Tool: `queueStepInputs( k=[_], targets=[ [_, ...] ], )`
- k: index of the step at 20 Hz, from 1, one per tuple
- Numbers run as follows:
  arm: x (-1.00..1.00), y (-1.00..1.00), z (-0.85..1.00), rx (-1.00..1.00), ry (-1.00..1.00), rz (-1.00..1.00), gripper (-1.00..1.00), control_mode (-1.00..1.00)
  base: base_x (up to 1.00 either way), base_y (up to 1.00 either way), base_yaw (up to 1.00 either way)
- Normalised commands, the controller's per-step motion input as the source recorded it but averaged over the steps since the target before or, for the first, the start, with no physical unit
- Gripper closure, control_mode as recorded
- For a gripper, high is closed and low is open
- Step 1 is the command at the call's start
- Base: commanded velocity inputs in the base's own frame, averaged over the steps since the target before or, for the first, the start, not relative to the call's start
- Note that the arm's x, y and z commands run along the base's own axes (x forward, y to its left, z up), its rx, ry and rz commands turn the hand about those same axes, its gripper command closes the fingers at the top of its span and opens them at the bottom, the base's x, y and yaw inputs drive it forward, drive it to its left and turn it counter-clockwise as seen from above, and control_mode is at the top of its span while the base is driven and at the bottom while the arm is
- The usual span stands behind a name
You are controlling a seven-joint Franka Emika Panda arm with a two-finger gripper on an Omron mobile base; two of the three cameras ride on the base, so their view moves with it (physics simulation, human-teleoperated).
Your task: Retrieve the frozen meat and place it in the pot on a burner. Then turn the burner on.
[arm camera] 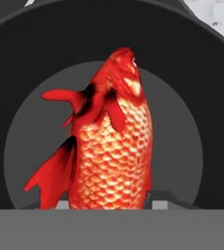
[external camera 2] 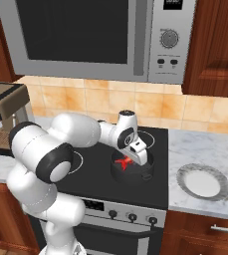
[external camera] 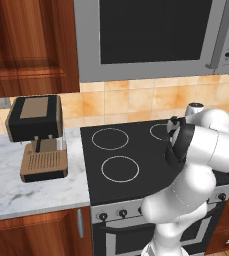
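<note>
Clearly, one white robot arm is reaching over the flat black glass stovetop (external camera 2: 93, 172), and its single two-finger gripper (external camera 2: 127, 160) is hanging right at the mouth of the one low, round black pot (external camera 2: 146, 172), which is sitting on a burner toward the stove's right side. In the hand view the frozen meat (arm camera: 111, 146), a red-orange scaly fish with dark-tipped fins, is showing against the pot's (arm camera: 30, 58) grey floor, its tail end lying down between the gripper's finger tips (arm camera: 160, 202); in the right base view the frozen meat (external camera 2: 122, 163) is appearing as a small red shape just under the hand, over the pot's opening. Whether the fingers are squeezing the fish or have let go of it, I cannot tell, as they are mostly hidden. In the left base view two white burner rings (external camera: 110, 138) are lying bare on the stovetop's (external camera: 136, 190) left half, with part of a third behind the arm. One black and brown coffee machine (external camera: 37, 137) is standing on the white marble bench (external camera: 16, 185) left of the stove. One pale grey round dish (external camera 2: 203, 182) is resting on the bench (external camera 2: 200, 149) to the right, apart from the pot. Several dark knobs (external camera 2: 132, 216) are lining the stove front, and one silver microwave (external camera 2: 85, 35) is hanging above.
</note>
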Motion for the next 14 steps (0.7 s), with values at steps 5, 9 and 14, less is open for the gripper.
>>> queueStepInputs(
  k=[5, 9, 14],
  targets=[
    [0.00, 0.00, 0.00, 0.00, 0.00, 0.00, -1.00, -1.00, 0.00, 0.00, 0.00],
    [0.00, 0.00, 0.00, 0.00, 0.00, 0.00, -1.00, -1.00, 0.00, 0.00, 0.00],
    [0.00, 0.00, 0.00, 0.00, 0.00, 0.00, -1.00, -1.00, 0.00, 0.00, 0.00]
  ],
)
